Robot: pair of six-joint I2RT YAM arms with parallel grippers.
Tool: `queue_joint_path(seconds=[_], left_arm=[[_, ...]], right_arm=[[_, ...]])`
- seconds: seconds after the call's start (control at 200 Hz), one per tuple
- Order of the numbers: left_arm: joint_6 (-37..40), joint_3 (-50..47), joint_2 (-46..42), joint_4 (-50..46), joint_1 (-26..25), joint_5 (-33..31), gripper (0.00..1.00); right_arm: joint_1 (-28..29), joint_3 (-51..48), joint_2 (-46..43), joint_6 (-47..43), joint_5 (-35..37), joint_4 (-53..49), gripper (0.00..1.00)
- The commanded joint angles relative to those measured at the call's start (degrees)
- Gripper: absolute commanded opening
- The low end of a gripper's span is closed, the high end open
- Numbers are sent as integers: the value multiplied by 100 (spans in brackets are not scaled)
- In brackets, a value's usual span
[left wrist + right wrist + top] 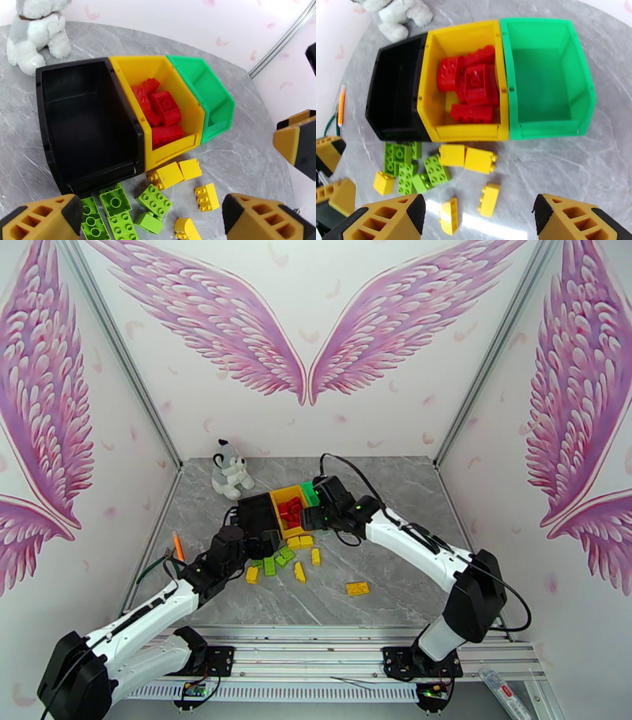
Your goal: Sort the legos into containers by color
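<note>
No readable text, label, brand, number or sign stands on anything in these views.

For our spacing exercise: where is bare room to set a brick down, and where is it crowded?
Free: marble right of the green bin, and around the lone yellow brick. Crowded: before the black bin and yellow bin, among loose bricks.

red legos (472, 90) fill yellow bin (430, 79)

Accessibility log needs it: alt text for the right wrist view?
Three bins side by side on the table: black bin, yellow bin holding red bricks, empty green bin. Loose green bricks and yellow bricks lie in front, by the open right gripper.
</note>
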Motion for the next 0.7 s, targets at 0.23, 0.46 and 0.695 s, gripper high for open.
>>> queue_joint_path(seconds=[0.23,0.46,0.695], left_arm=[[-91,-23,-12,20,-25,-77,99],[-396,-286,-329,113,400,171,99],[-479,-405,-576,99,592,289,99]], right_arm=[[552,-1299,-485,292,-216,627,75],[1161,-1485,197,589,-215,1116,82],[1321,-1357,1050,704,-273,1544,75]])
